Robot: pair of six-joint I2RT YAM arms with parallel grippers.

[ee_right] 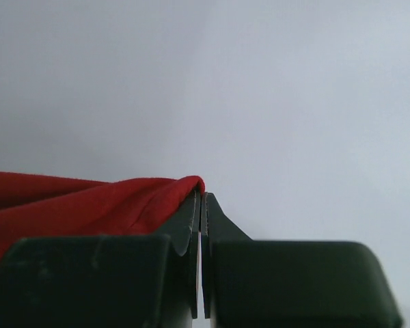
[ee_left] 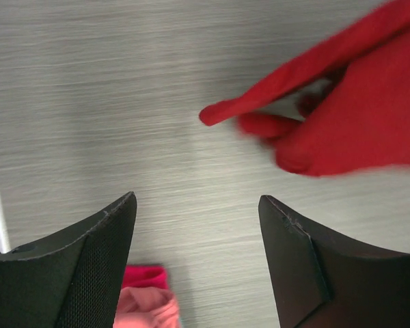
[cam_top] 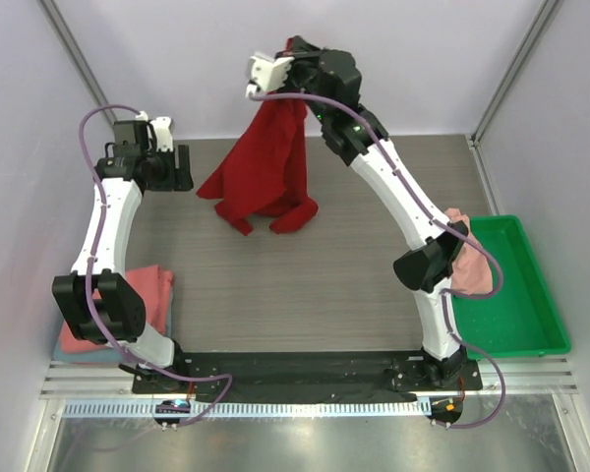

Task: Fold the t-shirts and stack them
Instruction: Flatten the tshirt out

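1. Deep red t-shirt (cam_top: 265, 167) dangles well left of the green tray (cam_top: 531, 324), bottom bunched on the table (cam_top: 305, 295).
2. Right gripper (ee_right: 201, 205) is pinched tight on its top edge.
3. Left gripper (ee_left: 197, 198), even further left of the tray, is spread wide, holding nothing.
4. Salmon-pink t-shirt (cam_top: 469, 261) sits at the tray's left edge. A folded pink t-shirt (cam_top: 143, 295) lies far left of the tray.

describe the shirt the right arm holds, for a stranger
On the table, look to the far middle by the back wall. The right gripper holds up a t-shirt, its lower end bunched on the table. It alone is deep red; the salmon-pink shirts lie at the sides.
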